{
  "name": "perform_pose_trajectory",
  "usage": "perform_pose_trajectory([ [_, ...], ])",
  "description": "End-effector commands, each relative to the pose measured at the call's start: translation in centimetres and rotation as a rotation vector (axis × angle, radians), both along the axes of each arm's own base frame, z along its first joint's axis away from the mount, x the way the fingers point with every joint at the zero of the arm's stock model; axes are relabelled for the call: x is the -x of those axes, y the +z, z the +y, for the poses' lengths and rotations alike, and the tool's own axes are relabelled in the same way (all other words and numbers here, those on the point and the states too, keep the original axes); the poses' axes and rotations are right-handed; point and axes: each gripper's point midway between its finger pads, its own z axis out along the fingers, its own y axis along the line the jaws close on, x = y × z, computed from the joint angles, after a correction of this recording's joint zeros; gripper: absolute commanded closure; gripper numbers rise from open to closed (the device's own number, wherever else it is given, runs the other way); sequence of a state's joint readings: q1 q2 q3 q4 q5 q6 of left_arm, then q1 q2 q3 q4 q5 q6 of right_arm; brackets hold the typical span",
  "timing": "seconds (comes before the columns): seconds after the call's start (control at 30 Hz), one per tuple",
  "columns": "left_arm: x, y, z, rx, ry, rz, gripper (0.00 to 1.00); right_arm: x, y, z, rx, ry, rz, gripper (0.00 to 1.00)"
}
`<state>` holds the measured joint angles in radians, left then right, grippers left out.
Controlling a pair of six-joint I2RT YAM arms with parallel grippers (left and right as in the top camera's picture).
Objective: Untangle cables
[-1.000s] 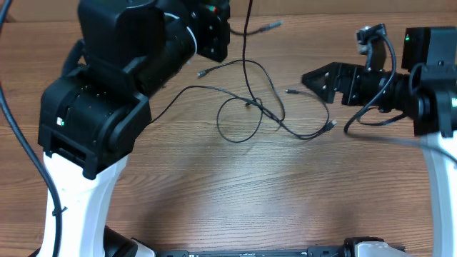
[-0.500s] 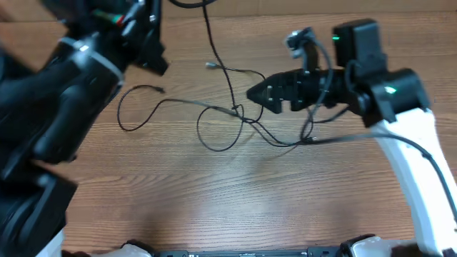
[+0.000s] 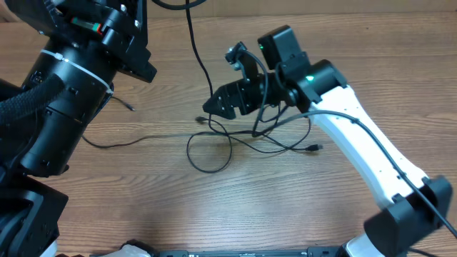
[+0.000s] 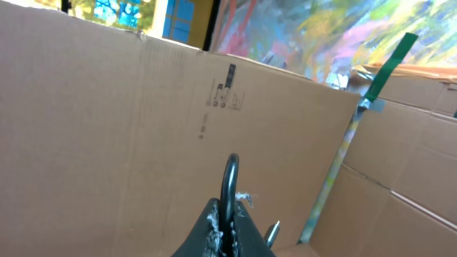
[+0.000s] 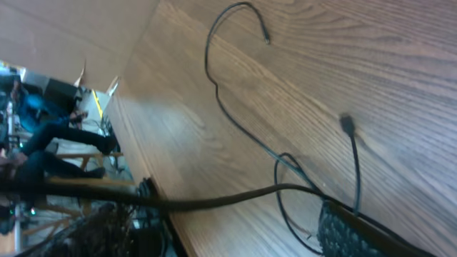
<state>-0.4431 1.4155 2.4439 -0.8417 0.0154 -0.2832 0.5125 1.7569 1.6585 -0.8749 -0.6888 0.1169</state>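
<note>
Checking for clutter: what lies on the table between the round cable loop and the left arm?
Overhead view: one thin cable strand runs from the loop toward the left arm over bare table; a short cable end lies farther back by the arm.

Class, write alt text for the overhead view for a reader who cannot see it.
Seen from above, thin black cables lie looped and crossed on a wooden table; the right gripper sits at the tangle's upper edge. The dark left arm fills the upper left corner.

Near table open; cables sprawl mid, L arm crowds left.
</note>
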Motion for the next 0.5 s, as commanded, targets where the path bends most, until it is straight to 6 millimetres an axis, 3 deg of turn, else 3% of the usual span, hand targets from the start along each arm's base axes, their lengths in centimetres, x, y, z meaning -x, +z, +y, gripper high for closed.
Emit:
perform_pose_trajectory([
  [0.0, 0.8, 0.6, 0.9, 0.028, 0.022, -0.009, 0.96, -1.6, -1.0, 1.6, -0.020, -0.042, 0.022, 0.18],
  [0.07, 0.8, 0.2, 1.0, 0.030, 0.021, 0.011, 0.96, -2.5, -0.9, 2.7, -0.052, -0.046, -0.002, 0.21],
  [0.1, 0.9, 0.0, 1.0, 0.026, 0.021, 0.018, 0.96, -2.8, -0.8, 3.1, -0.062, -0.049, -0.013, 0.28],
  [0.2, 0.7, -0.8, 1.2, 0.014, 0.038, 0.050, 0.96, -3.7, 0.3, 3.7, -0.105, -0.047, -0.073, 0.81],
  [0.23, 0.6, -1.1, 1.4, 0.011, 0.049, 0.060, 0.96, -4.0, 0.8, 3.7, -0.120, -0.054, -0.087, 0.90],
  [0.3, 0.4, -1.5, 1.6, 0.006, 0.069, 0.077, 0.96, -4.7, 1.8, 3.3, -0.144, -0.087, -0.088, 0.96],
  [0.37, 0.3, -1.8, 1.7, 0.001, 0.073, 0.088, 0.96, -5.4, 3.2, 2.4, -0.162, -0.121, -0.095, 0.96],
  [0.47, 0.3, -2.0, 1.7, -0.004, 0.074, 0.097, 0.96, -6.6, 6.2, -0.2, -0.184, -0.183, -0.131, 0.96],
])
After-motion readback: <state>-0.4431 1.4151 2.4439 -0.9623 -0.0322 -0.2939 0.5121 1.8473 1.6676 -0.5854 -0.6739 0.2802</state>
